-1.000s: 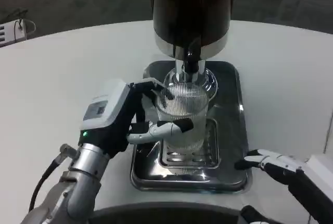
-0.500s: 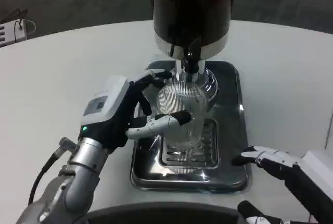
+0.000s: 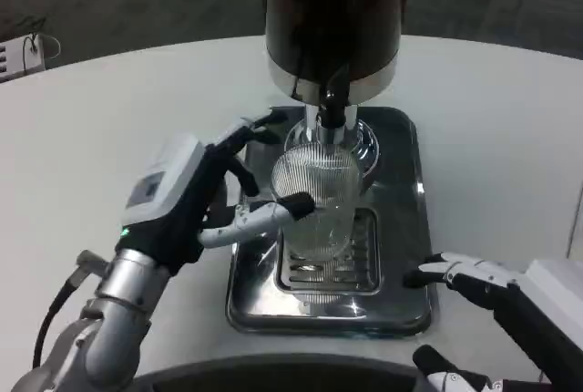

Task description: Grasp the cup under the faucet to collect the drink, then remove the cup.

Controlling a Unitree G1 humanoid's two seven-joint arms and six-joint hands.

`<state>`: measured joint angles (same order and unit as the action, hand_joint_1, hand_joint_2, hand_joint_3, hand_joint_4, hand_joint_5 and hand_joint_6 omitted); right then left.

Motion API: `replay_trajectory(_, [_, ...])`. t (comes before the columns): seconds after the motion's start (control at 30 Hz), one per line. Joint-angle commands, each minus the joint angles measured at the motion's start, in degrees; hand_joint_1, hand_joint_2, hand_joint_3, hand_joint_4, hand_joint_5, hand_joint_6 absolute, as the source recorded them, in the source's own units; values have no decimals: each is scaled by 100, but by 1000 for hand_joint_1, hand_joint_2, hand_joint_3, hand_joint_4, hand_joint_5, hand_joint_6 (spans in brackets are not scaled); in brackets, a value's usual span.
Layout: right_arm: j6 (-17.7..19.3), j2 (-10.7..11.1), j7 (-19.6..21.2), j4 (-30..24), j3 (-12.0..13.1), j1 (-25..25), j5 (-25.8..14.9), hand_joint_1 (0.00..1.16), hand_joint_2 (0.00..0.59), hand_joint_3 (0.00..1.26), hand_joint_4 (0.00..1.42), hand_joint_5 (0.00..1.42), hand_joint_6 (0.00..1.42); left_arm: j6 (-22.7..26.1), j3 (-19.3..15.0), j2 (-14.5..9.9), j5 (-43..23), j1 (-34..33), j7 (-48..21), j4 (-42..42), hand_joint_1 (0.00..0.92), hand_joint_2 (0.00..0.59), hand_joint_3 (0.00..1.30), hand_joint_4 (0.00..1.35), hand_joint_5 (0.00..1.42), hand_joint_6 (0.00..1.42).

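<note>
Cup [image 3: 316, 202] sits upright under the faucet [image 3: 333, 111], over the tray [image 3: 401, 305] grate. Left hand [image 3: 196, 201] is letting go of it. Right hand [image 3: 474, 278] waits open by the tray's right edge. Placing looks done; taking away is left

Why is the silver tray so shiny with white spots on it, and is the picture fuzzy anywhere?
In the head view, the metal tray mirrors the room lights, so bright glare spots sit along its rim; the ribbed glass cup catches light too, and the left hand is letting go of it. The dispenser is dark and hard to read. The right hand looks slightly soft.
</note>
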<state>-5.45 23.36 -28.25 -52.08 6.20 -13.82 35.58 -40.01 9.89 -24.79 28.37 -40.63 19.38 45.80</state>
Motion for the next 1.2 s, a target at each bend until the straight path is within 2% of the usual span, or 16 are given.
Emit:
replay_trajectory(0.03, [-46, 24, 4, 42, -22, 20, 19, 544, 444, 293, 164, 235, 147, -267, -298, -224, -451, 502, -250, -485, 31, 20, 264, 328, 709, 1122])
replay_trajectory(0.13, [-85, 22, 9, 63, -30, 58, 42, 542, 447, 294, 164, 235, 147, -307, -481, -260, -831, 765, -558, -927, 2, 28, 287, 347, 660, 1047])
replay_trajectory(0.33, [-138, 19, -4, 95, -107, 151, 102, 536, 452, 294, 164, 235, 147, -87, -684, -282, -1813, 1043, -1699, -1983, 0, 47, 309, 333, 430, 608])
replay_trajectory(0.47, [-168, 3, -3, 97, -180, 205, 155, 533, 453, 294, 164, 235, 147, 226, -757, -288, -2397, 1067, -2465, -2672, 0, 50, 281, 276, 359, 462])
replay_trajectory(0.6, [-185, -9, 10, 75, -241, 217, 200, 531, 454, 294, 164, 235, 147, 574, -843, -286, -2871, 1037, -3037, -3316, 0, 58, 259, 251, 338, 419])
replay_trajectory(0.83, [-178, -29, 25, 9, -257, 156, 212, 529, 454, 294, 164, 235, 147, 991, -981, -183, -3177, 958, -3514, -3965, 0, 60, 247, 237, 327, 403])
replay_trajectory(1.2, [-147, -62, 52, -127, -163, -33, 170, 527, 454, 294, 164, 235, 147, 1436, -908, 60, -3182, 479, -3899, -3856, 0, 57, 227, 192, 295, 368])
